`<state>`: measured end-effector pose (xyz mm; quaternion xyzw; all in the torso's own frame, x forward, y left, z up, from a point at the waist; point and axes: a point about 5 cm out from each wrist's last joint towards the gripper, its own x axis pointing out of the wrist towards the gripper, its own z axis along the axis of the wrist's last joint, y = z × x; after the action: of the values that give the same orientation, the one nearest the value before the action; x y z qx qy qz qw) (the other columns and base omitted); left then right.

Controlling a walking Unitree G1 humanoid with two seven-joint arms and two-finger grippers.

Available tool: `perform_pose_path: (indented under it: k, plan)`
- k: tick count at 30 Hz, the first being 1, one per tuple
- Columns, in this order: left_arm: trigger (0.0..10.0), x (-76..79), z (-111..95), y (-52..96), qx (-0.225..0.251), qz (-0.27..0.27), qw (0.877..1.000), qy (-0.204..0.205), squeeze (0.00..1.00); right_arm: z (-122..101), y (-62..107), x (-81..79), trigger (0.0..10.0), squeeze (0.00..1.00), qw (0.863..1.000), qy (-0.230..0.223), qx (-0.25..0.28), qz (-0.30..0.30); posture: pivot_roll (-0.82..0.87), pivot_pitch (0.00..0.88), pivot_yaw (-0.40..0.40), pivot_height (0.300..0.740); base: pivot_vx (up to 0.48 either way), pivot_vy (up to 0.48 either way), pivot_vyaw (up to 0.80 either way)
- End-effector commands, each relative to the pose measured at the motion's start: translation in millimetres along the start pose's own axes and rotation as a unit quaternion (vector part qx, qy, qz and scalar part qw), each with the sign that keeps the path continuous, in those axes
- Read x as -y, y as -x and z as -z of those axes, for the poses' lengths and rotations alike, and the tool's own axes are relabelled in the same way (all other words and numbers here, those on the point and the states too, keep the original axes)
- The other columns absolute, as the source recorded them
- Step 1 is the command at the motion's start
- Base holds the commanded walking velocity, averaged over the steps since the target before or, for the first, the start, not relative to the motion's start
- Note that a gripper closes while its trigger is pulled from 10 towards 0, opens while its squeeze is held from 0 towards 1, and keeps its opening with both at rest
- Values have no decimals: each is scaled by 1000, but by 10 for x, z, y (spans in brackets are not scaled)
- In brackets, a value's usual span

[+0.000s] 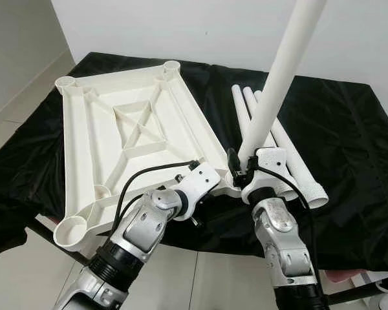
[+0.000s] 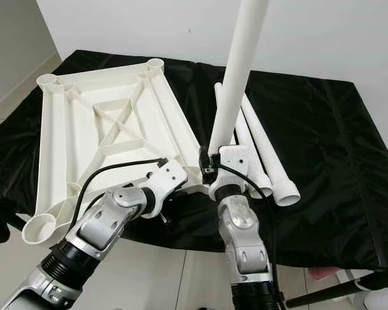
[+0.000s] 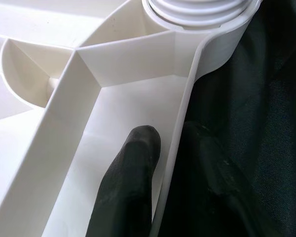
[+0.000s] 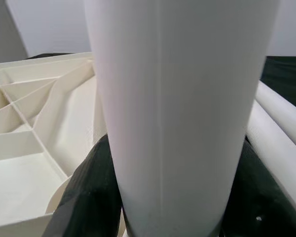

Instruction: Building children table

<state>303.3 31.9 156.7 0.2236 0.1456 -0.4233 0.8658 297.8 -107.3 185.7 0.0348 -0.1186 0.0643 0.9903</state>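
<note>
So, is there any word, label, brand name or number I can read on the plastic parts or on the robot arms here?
None that can be read. The white ribbed plastic tabletop, the upright white plastic leg tube held by the right gripper, the spare white tubes, the black cloth and the left gripper are all plain.

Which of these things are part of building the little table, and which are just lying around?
Part of the job:
- upturned white tabletop, its edge pinched by the left tool
- upright leg, held by the right tool at the corner socket
- three spare legs

Just there:
- black cloth
- pale floor
</note>
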Motion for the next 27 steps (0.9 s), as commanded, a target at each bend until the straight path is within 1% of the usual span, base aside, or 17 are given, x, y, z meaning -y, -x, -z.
perform_pose_path:
  k: [1,2,4,5,6,7,8,14,17,18,20,23,24,25,26,27]
  plan:
    - [10000,88,183,-70,-39,13,999,17,0,63,24,-176,10000,0,999,-15,-14,-27,-102,136,12,740,0,0,0]
    - [10000,88,183,-71,-39,13,999,17,0,75,26,-221,10000,0,999,-17,-18,-22,-101,134,13,740,0,0,0]
    - [10000,88,183,-71,-39,13,999,17,0,75,26,-221,10000,0,999,-17,-18,-22,-101,134,13,740,0,0,0]
    - [10000,89,183,-72,-39,13,999,16,0,77,26,-242,10000,20,999,-27,-19,-23,-102,131,13,740,0,0,0]
    - [10000,89,182,-73,-39,14,999,16,0,73,25,-239,10000,20,999,-28,-18,-24,-102,131,13,740,0,0,0]
    - [10000,89,182,-73,-39,14,999,16,0,68,24,-231,10000,620,999,-30,-17,-23,-102,130,13,740,0,0,0]
    - [10000,90,182,-73,-39,14,999,16,0,64,24,-223,10000,1000,999,-30,-15,-23,-102,130,13,740,0,0,0]
    - [10000,102,181,-77,-38,15,999,16,0,39,26,-191,10000,1000,999,-37,-5,-31,-101,124,6,740,0,0,0]
    - [10000,108,180,-82,-38,14,999,16,0,22,36,-152,10000,1000,999,-33,1,-40,-100,120,3,740,0,0,0]
    - [10000,107,176,-82,-37,14,999,16,0,12,47,-115,10000,1000,998,-30,4,-48,-100,118,2,740,0,0,0]
    - [10000,107,175,-81,-37,14,999,16,0,8,51,-102,10000,1000,998,-30,4,-53,-100,118,2,740,0,0,0]
    - [10000,104,177,-83,-37,13,999,15,0,-9,48,41,10000,1000,997,-22,8,-70,-103,112,3,740,0,0,0]
    - [10000,104,177,-83,-37,13,999,15,0,-9,48,41,10000,1000,997,-22,8,-70,-103,112,3,740,0,0,0]
    - [10000,103,178,-84,-37,13,999,15,0,-16,45,88,10000,824,997,-21,10,-80,-105,111,4,740,0,0,0]
    - [10000,102,179,-85,-37,13,999,15,0,-11,40,129,10000,0,996,-16,7,-93,-106,110,5,740,0,0,0]
    - [10000,101,176,-88,-36,14,999,13,0,5,26,224,10000,0,993,1,3,-116,-107,109,6,740,0,0,0]
